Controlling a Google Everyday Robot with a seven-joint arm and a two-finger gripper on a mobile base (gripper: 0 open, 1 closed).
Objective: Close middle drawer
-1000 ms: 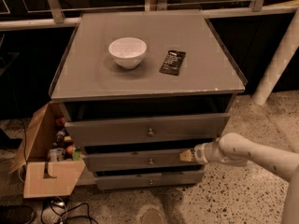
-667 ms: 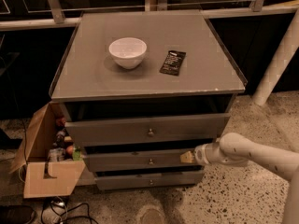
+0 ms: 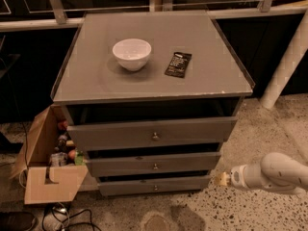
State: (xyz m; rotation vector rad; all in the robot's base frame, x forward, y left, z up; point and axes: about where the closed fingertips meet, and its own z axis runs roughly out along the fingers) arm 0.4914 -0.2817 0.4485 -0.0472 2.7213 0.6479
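The grey cabinet (image 3: 154,76) has three drawers. The middle drawer (image 3: 120,165) is a low grey front with a small round knob (image 3: 155,166) at its centre. It stands slightly out, with a dark gap above it. The taller top drawer (image 3: 120,134) is pulled out further. My gripper (image 3: 223,179) is on the end of the white arm (image 3: 276,173) at the lower right. It is just off the right end of the drawer fronts, near the floor, and touches nothing.
A white bowl (image 3: 132,53) and a dark packet (image 3: 178,64) lie on the cabinet top. An open cardboard box (image 3: 48,182) with bottles stands at the cabinet's left. Cables (image 3: 62,215) lie on the speckled floor. A white post (image 3: 286,57) leans at the right.
My gripper was at the right end of the middle drawer's front. It has now drawn back to the right, clear of the cabinet.
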